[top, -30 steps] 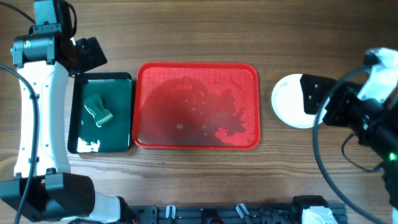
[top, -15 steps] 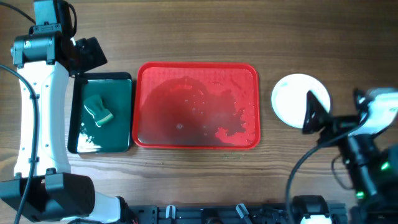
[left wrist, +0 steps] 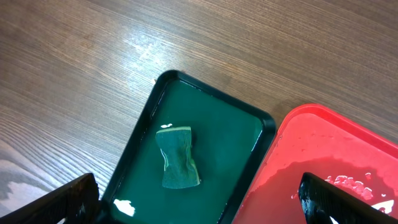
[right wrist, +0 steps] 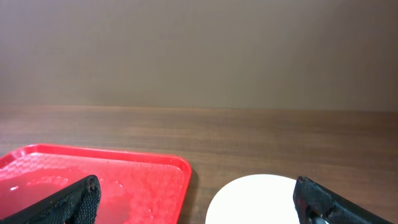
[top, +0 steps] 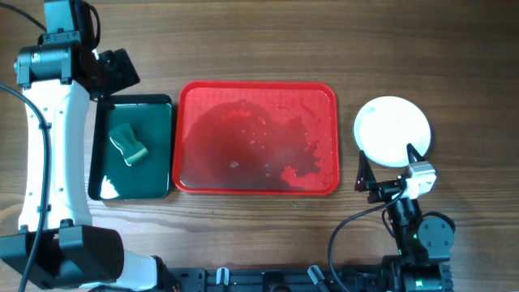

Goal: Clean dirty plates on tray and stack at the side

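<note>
White plates (top: 392,130) lie stacked on the table right of the red tray (top: 256,92); how many are in the stack cannot be told. The tray is wet and holds no plate. My right gripper (top: 388,166) is open and empty, well above the table, just in front of the plates. The right wrist view shows the plate's edge (right wrist: 258,198) and the tray's corner (right wrist: 149,171) between its fingers. My left gripper (left wrist: 196,202) is open and empty above the dark green tray (left wrist: 261,127), at the back left.
The dark green tray (top: 158,105) left of the red tray holds shallow water and a green sponge (top: 128,143), also in the left wrist view (left wrist: 178,157). The left arm's white links run down the table's left side.
My right arm has drawn back from over the plates to just in front of them, and the whole plate stack now shows. The left arm has not moved.
</note>
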`<action>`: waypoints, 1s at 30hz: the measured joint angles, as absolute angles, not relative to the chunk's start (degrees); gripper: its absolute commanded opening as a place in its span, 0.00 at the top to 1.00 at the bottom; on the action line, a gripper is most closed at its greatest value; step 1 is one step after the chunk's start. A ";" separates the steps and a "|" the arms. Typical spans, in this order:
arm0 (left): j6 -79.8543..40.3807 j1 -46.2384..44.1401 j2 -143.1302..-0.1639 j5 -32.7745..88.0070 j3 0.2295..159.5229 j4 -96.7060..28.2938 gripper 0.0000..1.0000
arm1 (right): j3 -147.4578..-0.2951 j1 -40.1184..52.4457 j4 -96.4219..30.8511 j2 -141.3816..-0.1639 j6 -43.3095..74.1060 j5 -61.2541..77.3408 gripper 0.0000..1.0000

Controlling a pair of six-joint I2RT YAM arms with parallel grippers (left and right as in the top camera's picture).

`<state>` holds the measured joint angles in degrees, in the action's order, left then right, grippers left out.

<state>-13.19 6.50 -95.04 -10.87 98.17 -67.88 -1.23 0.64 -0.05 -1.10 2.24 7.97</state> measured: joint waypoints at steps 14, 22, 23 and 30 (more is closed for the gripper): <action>-13.19 6.50 -95.04 -10.87 98.17 -67.88 0.00 | -0.71 0.64 0.14 -1.10 2.22 7.97 0.00; -14.35 6.50 -89.23 -10.83 97.45 -66.67 0.00 | -0.71 0.64 0.16 -1.10 2.22 8.12 0.00; -15.03 6.48 -85.27 -10.63 96.71 -64.69 0.00 | -0.69 0.64 0.19 -1.10 2.24 8.12 0.00; -16.91 6.46 -49.80 -4.03 60.55 -29.39 0.00 | -0.45 0.64 0.49 -1.10 2.22 8.12 0.00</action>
